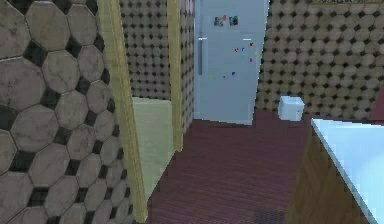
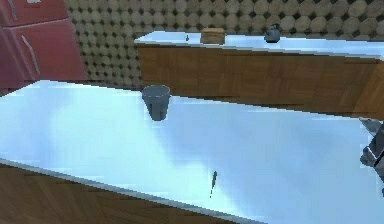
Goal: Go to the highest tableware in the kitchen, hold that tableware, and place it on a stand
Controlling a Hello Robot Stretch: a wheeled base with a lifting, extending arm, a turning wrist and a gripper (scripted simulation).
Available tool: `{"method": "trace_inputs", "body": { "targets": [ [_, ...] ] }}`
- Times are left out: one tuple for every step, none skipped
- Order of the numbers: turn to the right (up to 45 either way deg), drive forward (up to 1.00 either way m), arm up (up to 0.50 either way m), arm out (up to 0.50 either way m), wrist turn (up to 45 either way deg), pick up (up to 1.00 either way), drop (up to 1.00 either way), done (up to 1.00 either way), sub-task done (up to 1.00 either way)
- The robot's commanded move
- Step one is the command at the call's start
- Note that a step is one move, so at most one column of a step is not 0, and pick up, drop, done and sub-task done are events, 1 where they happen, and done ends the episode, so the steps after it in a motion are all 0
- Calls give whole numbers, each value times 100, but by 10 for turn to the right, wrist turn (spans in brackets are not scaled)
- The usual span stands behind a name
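Gripper: state cannot be told; cup's position rel. to it cannot be told either.

Grey cup (image 2: 155, 102) x1, upright on near white counter (image 2: 280, 150), toward arm side view's upper left. Thin dark utensil (image 2: 213, 181) x1, lying on same counter, well apart from cup, nearer bottom edge.

Far counter (image 2: 300, 48): brown box-like item (image 2: 213, 36) x1, dark round vessel (image 2: 272, 34) x1, small dark item (image 2: 186, 37) x1.

Red fridge-like unit (image 2: 35, 45) x1 at left. Dark grey shape (image 2: 374, 150) at right edge, unidentified.

Forward view: white fridge (image 1: 230, 60) x1, small white bin (image 1: 291, 108) x1 near it.
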Motion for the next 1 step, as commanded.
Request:
{"method": "trace_inputs", "body": {
  "targets": [
    [0, 0, 38, 0, 0, 0, 0, 0, 0]
  ]
}}
